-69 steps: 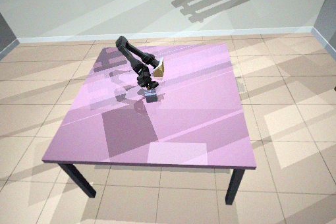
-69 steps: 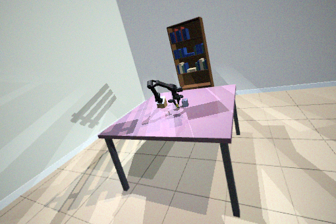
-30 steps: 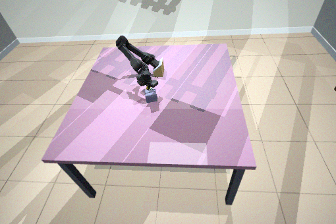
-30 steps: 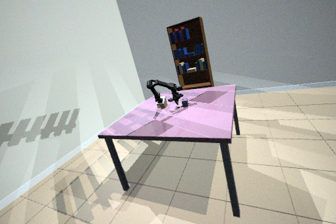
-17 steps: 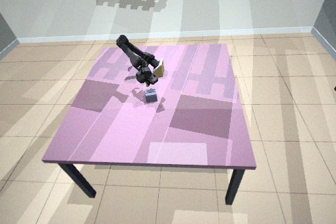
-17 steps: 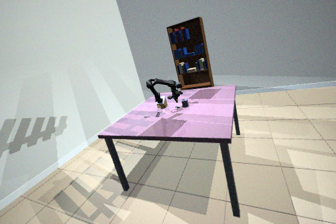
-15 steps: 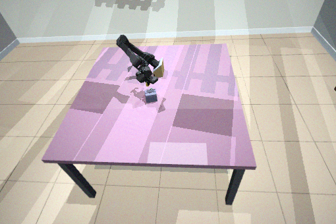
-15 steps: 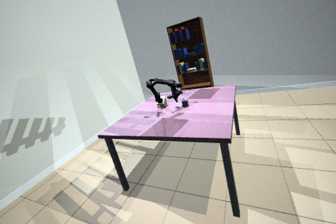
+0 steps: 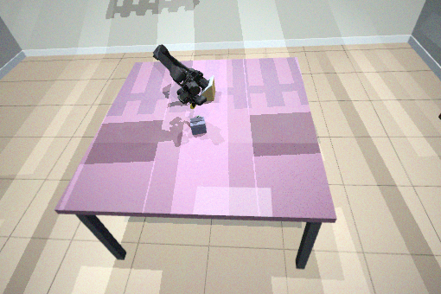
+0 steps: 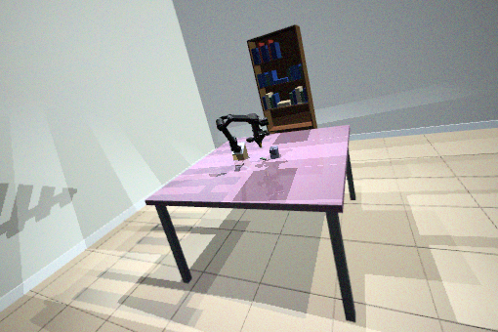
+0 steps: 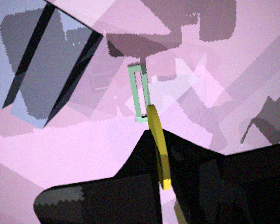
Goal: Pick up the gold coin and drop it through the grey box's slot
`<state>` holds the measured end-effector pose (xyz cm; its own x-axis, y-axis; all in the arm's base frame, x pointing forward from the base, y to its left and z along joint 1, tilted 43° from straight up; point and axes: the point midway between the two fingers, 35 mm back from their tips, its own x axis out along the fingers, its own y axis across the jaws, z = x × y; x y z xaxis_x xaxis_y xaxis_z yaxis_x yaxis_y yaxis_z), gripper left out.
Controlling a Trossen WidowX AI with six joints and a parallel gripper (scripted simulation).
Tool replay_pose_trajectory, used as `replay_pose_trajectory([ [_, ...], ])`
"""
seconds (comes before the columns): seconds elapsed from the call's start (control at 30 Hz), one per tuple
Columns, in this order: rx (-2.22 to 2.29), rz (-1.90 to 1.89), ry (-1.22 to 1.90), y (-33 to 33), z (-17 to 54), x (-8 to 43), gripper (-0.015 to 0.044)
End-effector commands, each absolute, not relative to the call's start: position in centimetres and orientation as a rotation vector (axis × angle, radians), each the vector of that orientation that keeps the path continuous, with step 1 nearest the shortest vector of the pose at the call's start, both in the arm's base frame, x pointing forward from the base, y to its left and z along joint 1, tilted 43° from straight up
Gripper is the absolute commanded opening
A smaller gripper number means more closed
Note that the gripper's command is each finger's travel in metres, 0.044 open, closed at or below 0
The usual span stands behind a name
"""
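Observation:
The gold coin [image 9: 193, 106] [image 10: 260, 145] [image 11: 162, 162] is pinched on edge between the fingertips of my gripper [image 9: 193, 104] [image 10: 259, 143] [image 11: 153, 135], which is shut on it. In the wrist view the coin points up the frame, slightly tilted. It is raised above the table. The green holder [image 11: 134, 90] [image 10: 263, 158] stands empty beyond and below the coin, its slot showing bare. The closed grey box [image 9: 198, 127] [image 10: 274, 152] [image 11: 42, 70] stands beside the holder, at the upper left in the wrist view, with dark bands across its top. The coin is clear of the box.
A tan block with a pale top [image 9: 210, 93] [image 10: 240, 155] stands close to the arm's base. The pink table [image 9: 207, 175] [image 10: 312, 178] carries hard-edged shadows. A bookcase [image 10: 307, 75] stands behind the table.

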<state>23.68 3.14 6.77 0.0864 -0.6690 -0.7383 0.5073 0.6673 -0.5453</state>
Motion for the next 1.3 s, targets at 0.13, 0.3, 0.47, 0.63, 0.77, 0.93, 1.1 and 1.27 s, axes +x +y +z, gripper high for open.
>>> replay_pose_trajectory([
  [0.13,0.011,-1.008,1.097,3.0,7.1,23.4,0.0],
  [0.3,0.151,-1.101,1.007,2.9,7.2,23.3,0.0],
  [0.47,0.292,-1.188,0.91,2.7,7.4,23.1,0.0],
  [0.63,0.413,-1.26,0.822,2.6,7.5,23.0,0.0],
  [0.77,0.417,-1.262,0.819,2.6,7.5,23.0,0.0],
  [0.93,0.418,-1.262,0.818,2.8,7.5,23.6,0.0],
  [1.1,0.419,-1.262,0.818,3.4,7.3,24.8,0.0],
  [1.27,0.42,-1.261,0.817,3.9,7.1,26.0,0.0],
])
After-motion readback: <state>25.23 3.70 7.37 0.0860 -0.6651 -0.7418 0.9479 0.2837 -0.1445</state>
